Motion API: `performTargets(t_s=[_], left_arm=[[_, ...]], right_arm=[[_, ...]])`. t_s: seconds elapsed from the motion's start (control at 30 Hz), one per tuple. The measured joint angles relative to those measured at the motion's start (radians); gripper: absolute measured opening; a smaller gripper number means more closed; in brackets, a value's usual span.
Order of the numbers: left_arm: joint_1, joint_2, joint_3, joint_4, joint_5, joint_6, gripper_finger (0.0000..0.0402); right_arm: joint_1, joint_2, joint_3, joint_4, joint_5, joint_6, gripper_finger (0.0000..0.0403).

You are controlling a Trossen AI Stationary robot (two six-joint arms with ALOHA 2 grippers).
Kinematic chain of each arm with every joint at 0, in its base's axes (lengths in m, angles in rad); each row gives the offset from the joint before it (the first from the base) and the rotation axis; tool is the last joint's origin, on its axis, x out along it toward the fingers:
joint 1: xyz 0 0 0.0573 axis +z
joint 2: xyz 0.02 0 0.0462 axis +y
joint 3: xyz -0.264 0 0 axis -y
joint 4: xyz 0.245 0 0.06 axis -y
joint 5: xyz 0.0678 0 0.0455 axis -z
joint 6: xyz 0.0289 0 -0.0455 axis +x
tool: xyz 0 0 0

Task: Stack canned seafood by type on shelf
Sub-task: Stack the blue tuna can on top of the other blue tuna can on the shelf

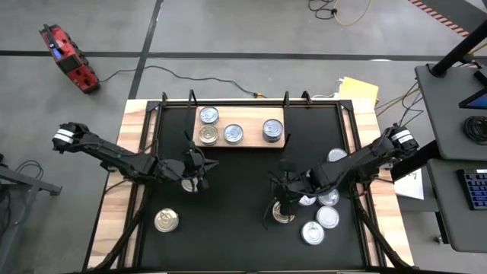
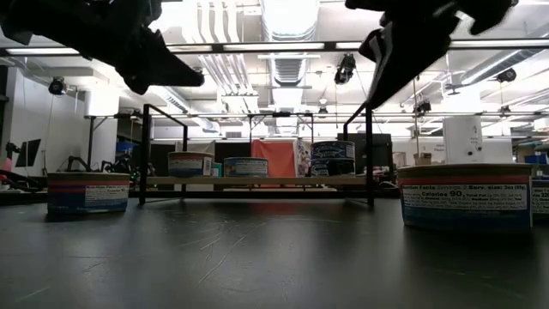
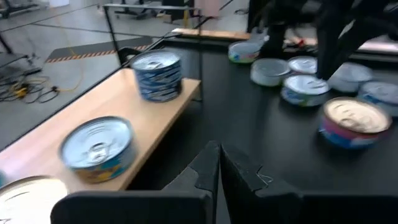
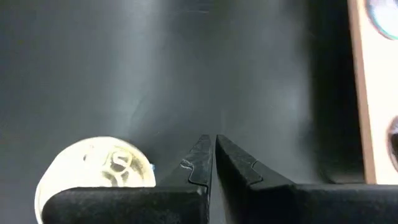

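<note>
Both sets of jaws are pressed together and hold nothing. The left gripper (image 1: pixel 195 183) hangs over the black worktop (image 1: pixel 236 190) just in front of the shelf (image 1: pixel 285 141), a light wooden board at the far edge carrying four tins: a silver-topped tin (image 1: pixel 208 116), a gold-topped tin (image 1: pixel 207 135), another silver one (image 1: pixel 233 135) and a dark-labelled stack (image 1: pixel 273 129). The right gripper (image 1: pixel 283 204) hangs above a gold-topped can (image 1: pixel 284 216) beside a cluster of silver-topped cans (image 1: pixel 321 221) on the right side of the worktop. A lone gold tin (image 1: pixel 167 221) sits near the front left.
</note>
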Motion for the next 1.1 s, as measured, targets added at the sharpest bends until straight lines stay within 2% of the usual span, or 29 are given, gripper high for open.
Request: performTargets(t_s=[0.1, 0.27, 0.5, 0.77, 0.93, 1.1], left_arm=[[-0.029, 0.029, 0.0, 0.054, 0.0, -0.009, 0.0], [-0.068, 0.087, 0.0, 0.176, 0.0, -0.009, 0.0], [-0.092, 0.182, 0.014, 0.298, -0.001, -0.009, 0.0], [-0.099, 0.35, 0.159, 0.284, 0.045, -0.008, 0.0], [-0.098, 0.447, 0.279, 0.161, 0.046, 0.06, 0.0], [-0.098, 0.53, 0.379, 0.068, 0.044, 0.062, 0.0]], right_arm=[[0.018, -0.003, -0.026, 0.036, -0.008, -0.04, 0.0012], [0.037, -0.038, -0.095, 0.119, -0.082, -0.056, 0.0012], [0.079, -0.162, -0.226, 0.231, -0.103, -0.022, 0.0012], [0.106, -0.289, -0.386, 0.351, -0.099, 0.138, 0.0013], [0.118, -0.272, -0.429, 0.367, -0.096, 0.229, 0.0013], [0.15, -0.227, -0.432, 0.398, -0.119, 0.234, 0.0013]])
